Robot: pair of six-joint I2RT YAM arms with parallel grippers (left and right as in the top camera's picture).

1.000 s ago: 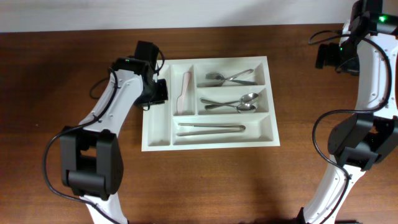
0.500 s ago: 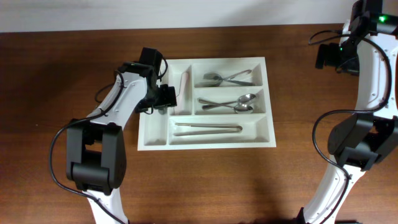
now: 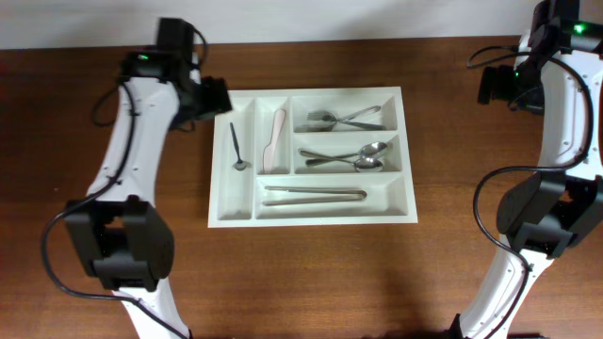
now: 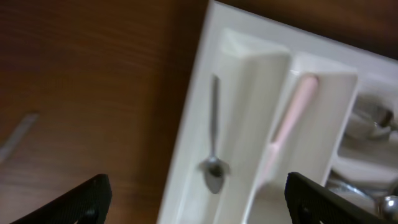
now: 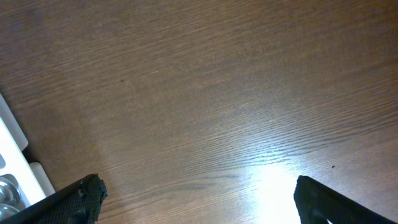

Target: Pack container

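1. The jaws of the left gripper [image 4: 199,200] stand wide apart and hold nothing. Those of the right gripper [image 5: 199,202] are spread just as wide and are also empty
2. The container [image 3: 320,91] lies just beside and below the left jaws, one corner nearest them. It is well apart from the right jaws, which hang over bare wood with only a tray corner at the edge of their view
3. Between the left jaws, in the wrist view, a small spoon [image 3: 237,149] lies in the narrow compartment closest to them. A pink knife [image 3: 275,141] lies in the next narrow one
4. Further from the left jaws, the wide compartments hold forks [image 3: 349,118], spoons [image 3: 350,157] and tongs [image 3: 316,194]
5. We judge the packing nearly done: every compartment holds something, but a piece of cutlery still lies on the table [image 3: 377,282] left of the container. Little seems left beyond packing that piece and drawing the arms clear
6. The table is dark brown wood with visible grain and a patch of glare under the right jaws. A pale wall [image 3: 330,19] runs behind both arms. A blurred pale streak beside the left jaws is the loose piece of cutlery
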